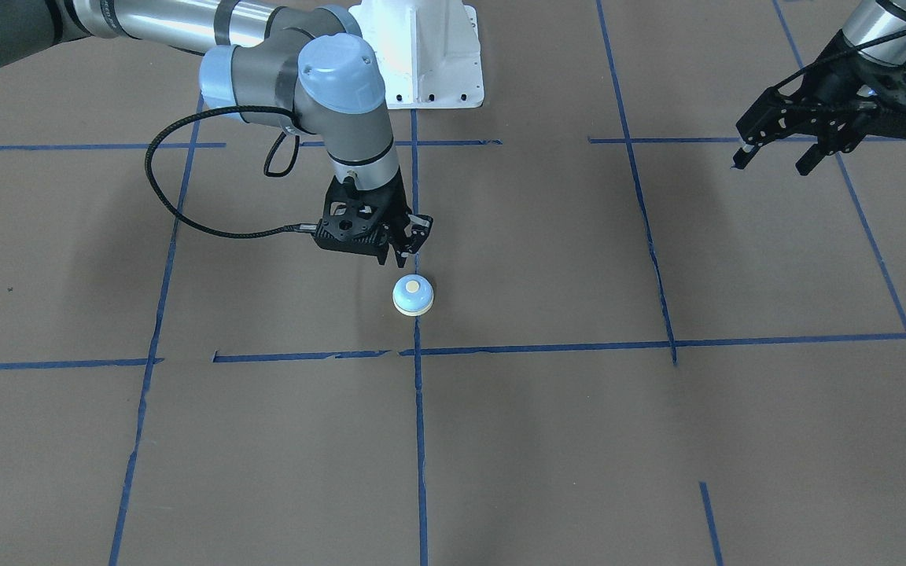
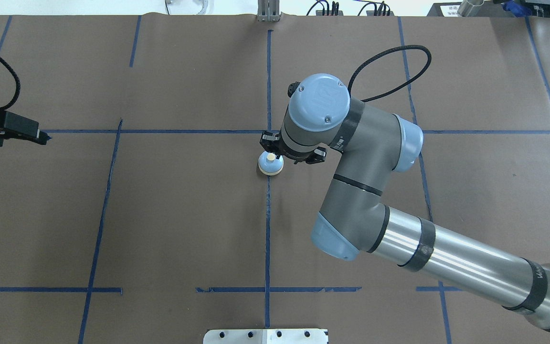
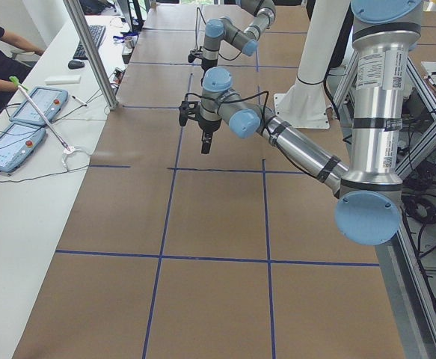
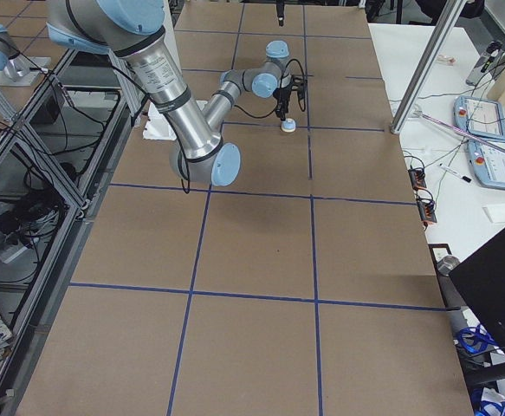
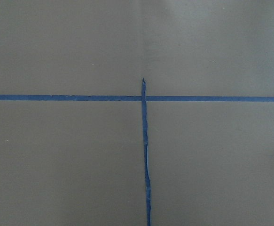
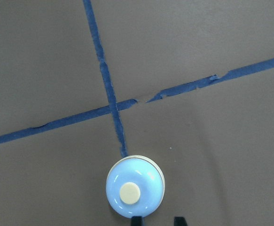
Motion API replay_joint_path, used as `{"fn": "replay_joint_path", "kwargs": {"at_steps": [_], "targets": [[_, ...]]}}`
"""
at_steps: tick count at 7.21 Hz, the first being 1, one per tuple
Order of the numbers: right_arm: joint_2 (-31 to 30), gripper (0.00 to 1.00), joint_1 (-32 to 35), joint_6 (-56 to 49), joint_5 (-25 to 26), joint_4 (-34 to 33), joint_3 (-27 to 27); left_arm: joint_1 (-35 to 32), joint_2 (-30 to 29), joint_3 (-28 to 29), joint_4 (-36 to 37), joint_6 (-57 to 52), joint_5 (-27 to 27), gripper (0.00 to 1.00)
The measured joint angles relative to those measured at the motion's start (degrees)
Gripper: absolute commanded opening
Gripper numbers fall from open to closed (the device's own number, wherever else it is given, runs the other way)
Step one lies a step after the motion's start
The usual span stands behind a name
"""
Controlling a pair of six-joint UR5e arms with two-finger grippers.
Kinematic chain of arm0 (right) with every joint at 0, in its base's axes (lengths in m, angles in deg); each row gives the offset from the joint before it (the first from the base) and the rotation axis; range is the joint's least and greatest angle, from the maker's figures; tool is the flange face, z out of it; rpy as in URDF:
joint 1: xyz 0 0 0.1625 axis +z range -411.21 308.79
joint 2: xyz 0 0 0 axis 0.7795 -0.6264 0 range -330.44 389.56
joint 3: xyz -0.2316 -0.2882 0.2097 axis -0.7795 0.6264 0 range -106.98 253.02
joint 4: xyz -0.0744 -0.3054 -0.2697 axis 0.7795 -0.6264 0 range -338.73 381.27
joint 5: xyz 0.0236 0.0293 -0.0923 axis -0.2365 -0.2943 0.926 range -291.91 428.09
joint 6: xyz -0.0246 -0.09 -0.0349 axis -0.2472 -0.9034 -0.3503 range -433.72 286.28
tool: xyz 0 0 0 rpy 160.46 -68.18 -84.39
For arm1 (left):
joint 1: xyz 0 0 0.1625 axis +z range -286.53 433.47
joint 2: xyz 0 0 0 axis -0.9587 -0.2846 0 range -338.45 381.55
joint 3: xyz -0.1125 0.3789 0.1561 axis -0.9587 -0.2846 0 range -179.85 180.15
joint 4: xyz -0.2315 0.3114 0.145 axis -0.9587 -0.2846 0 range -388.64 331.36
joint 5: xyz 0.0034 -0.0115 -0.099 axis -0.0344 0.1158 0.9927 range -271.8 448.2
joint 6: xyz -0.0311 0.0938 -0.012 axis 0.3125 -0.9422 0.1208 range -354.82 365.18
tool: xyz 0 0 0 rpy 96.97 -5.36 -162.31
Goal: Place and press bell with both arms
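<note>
The bell point(image 1: 413, 296), a smooth light-blue dome with a cream base ring, sits upright on the matt brown tabletop point(image 1: 539, 440). It rests on a blue tape line point(image 1: 420, 440) near a crossing, and its round cream button faces straight up. The black skeletal right tool point(image 1: 412, 244) hangs just beside and above it, fingers slightly apart, grasping nothing. The left tool point(image 1: 774, 163) is released wide and well apart from it.

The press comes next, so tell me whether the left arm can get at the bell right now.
Probably not yet. The left pincer hangs far off to the side of the bell. The right pincer hovers close beside the bell and crowds the space above it.
</note>
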Motion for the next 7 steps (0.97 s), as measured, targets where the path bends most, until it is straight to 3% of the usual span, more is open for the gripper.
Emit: {"fn": "replay_joint_path", "kwargs": {"at_steps": [2,7], "targets": [[3.91,0.00,0.09,0.08,-0.11,-0.05,5.29,-1.56,3.05,-0.11,-0.07,-4.46,-0.57,1.00],[5.26,0.00,0.02,-0.31,-0.20,0.08,10.42,-1.91,4.10,-0.42,-0.10,-5.72,-1.46,1.00]]}}
